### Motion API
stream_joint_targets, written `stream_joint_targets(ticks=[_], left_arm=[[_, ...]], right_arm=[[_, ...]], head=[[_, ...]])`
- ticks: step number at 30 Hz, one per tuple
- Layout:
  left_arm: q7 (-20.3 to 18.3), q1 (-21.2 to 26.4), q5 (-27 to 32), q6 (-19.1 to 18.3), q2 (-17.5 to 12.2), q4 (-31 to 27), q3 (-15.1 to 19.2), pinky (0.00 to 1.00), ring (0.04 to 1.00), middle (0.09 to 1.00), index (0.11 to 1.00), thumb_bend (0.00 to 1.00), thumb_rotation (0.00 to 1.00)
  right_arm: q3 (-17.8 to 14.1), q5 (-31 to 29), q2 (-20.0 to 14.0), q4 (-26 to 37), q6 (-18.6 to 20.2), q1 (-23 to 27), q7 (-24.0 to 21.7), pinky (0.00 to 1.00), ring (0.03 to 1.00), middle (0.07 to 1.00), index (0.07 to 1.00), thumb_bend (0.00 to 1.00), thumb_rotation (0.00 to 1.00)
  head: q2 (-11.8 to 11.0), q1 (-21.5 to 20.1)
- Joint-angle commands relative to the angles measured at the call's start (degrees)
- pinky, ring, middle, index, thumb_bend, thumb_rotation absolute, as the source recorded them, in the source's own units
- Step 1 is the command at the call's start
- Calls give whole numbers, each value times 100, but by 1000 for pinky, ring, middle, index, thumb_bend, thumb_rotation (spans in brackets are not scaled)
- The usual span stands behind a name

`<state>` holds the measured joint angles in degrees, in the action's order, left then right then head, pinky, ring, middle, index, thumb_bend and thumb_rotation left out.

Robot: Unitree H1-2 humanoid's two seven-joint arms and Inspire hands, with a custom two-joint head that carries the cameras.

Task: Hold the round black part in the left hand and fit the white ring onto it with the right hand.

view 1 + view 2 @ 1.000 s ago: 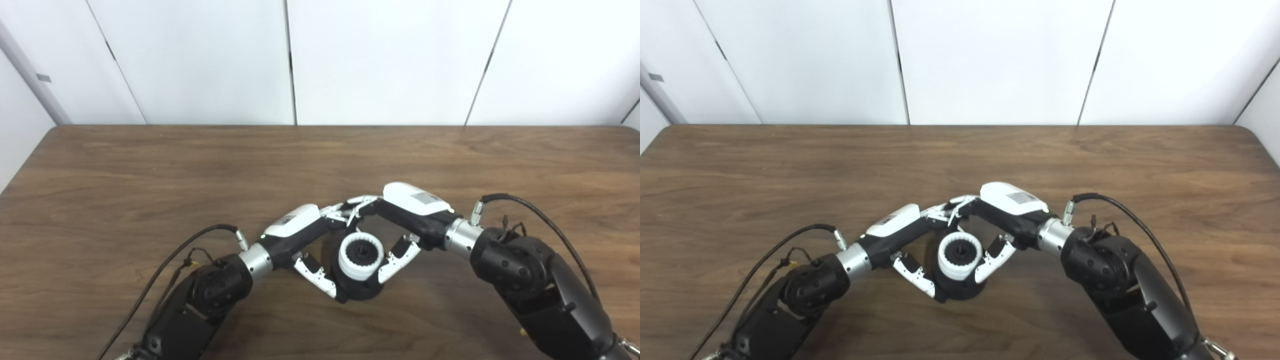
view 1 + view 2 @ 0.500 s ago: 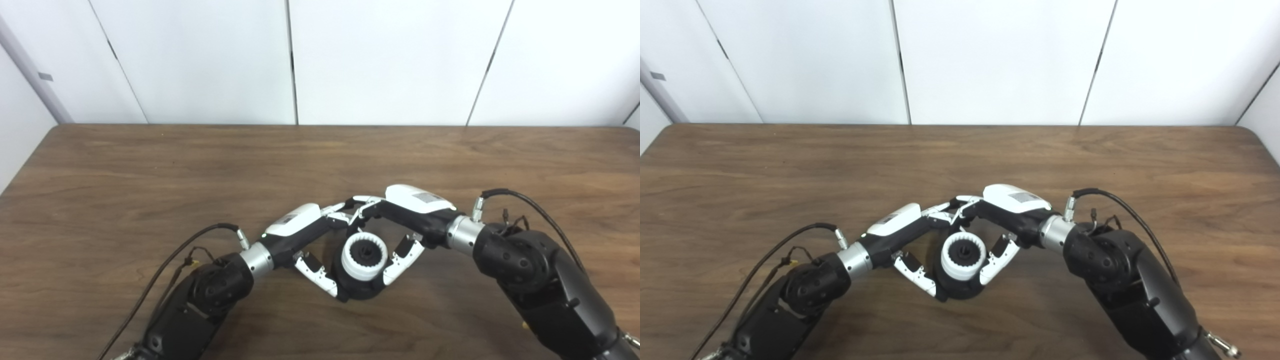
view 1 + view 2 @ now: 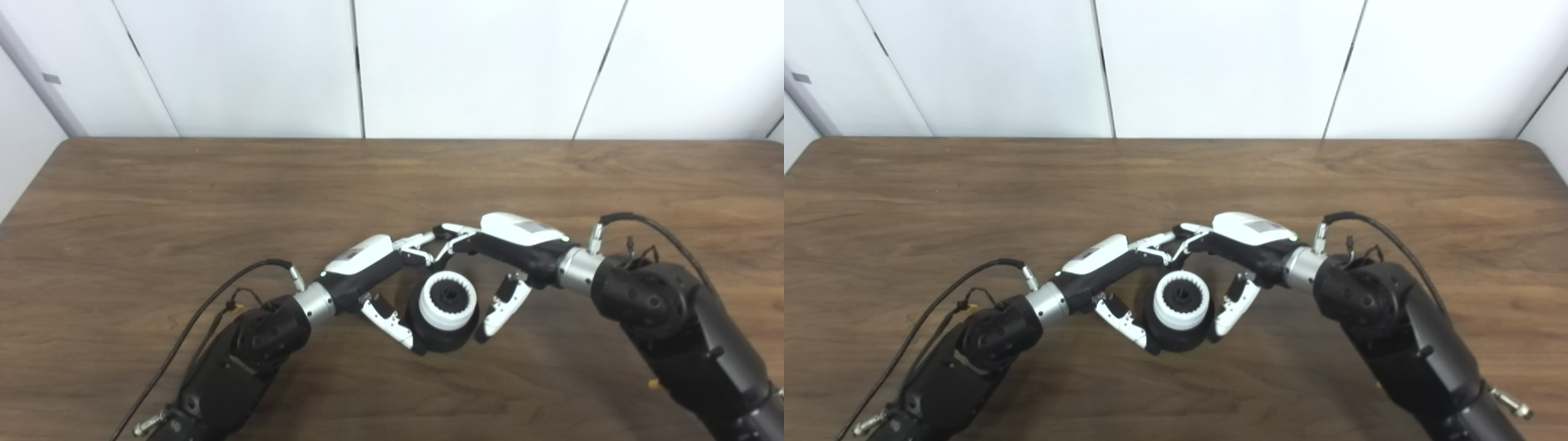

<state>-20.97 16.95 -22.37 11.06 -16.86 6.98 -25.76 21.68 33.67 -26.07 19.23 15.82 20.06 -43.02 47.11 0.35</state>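
A round black plastic part [image 3: 442, 335] sits on the brown wood-grain surface [image 3: 184, 184], near its front edge and roughly midway across. A white toothed plastic ring [image 3: 448, 300] rests on top of the black part, its notched inner rim facing up around a dark centre.

The left robot hand [image 3: 375, 275] reaches in from the left of the black part. Its thumb lies against the part's lower left side, touching it, and its fingers [image 3: 416, 244] curl round behind the part, so the hand has hold of the black part.

The right robot hand [image 3: 511, 254] is to the right of the black part. Its thumb [image 3: 502, 306] hangs just beside the part's right side with a narrow gap of bare wood between them, and its fingers arch behind the ring, meeting the left hand's fingertips there. It is spread apart and holds nothing.
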Motion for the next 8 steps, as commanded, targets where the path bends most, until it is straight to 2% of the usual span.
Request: stream_joint_targets(ticks=[1, 8], left_arm=[[-328, -99, -63, -285, -69, 51, -124, 960, 1000, 998, 484, 522, 72], [-327, -101, -65, -279, -69, 64, -132, 954, 1000, 997, 484, 522, 72]], right_arm=[[-180, 54, -201, 93, 154, 241, -2, 774, 904, 975, 1000, 917, 100], [-422, -90, -311, 123, 219, 285, 93, 763, 897, 973, 1000, 875, 59]], head=[[14, 3], [18, -6]])
